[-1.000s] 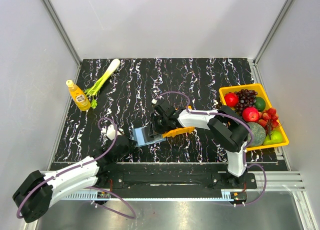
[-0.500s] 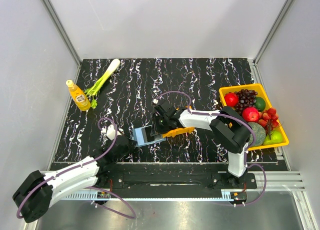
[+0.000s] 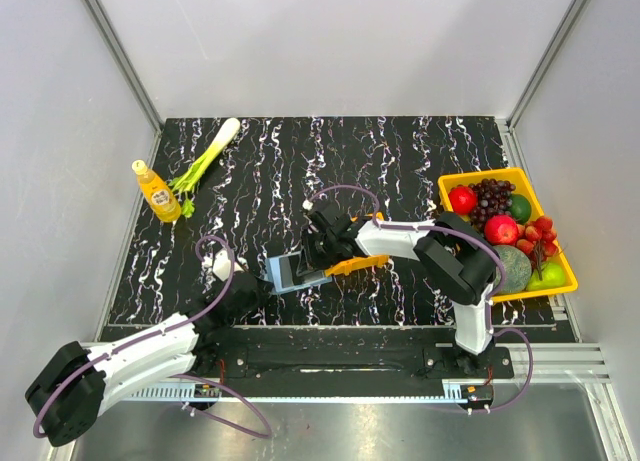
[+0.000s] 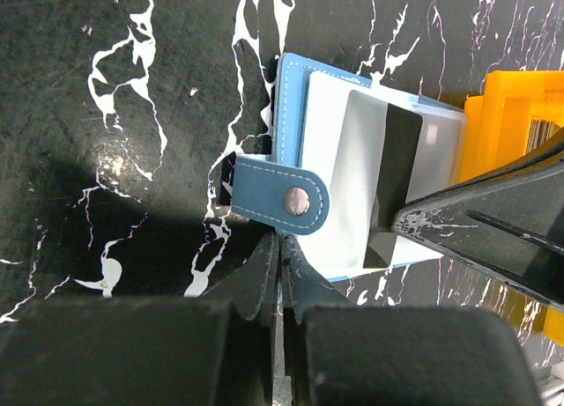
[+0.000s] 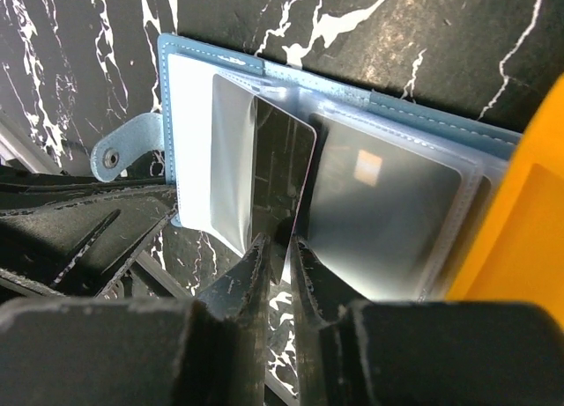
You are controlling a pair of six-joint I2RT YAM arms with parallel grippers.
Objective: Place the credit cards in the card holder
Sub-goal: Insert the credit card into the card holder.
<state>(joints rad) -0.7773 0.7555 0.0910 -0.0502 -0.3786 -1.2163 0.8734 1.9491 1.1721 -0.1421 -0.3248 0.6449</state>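
Part done: R gripper (image 5: 278, 246) is clamped narrow on a dark credit card (image 5: 282, 173), held tilted at a clear sleeve of the open card holder (image 5: 189, 133) mid-table, not seated flat yet. A grey card (image 5: 379, 208) looks already in the next sleeve. L gripper (image 4: 280, 247) has jaws together at the snap tab (image 4: 282, 199), can't tell if it nips it. Orange tray (image 4: 507, 107) butts the holder's edge w/ L fingers on the opp side, so tight there; bare table past the far edge

White shells (image 3: 140, 356), black joints (image 3: 455, 256), purple cables (image 3: 233, 271); matte-black left claw (image 4: 280, 247), scuffed right claw (image 5: 278, 247).
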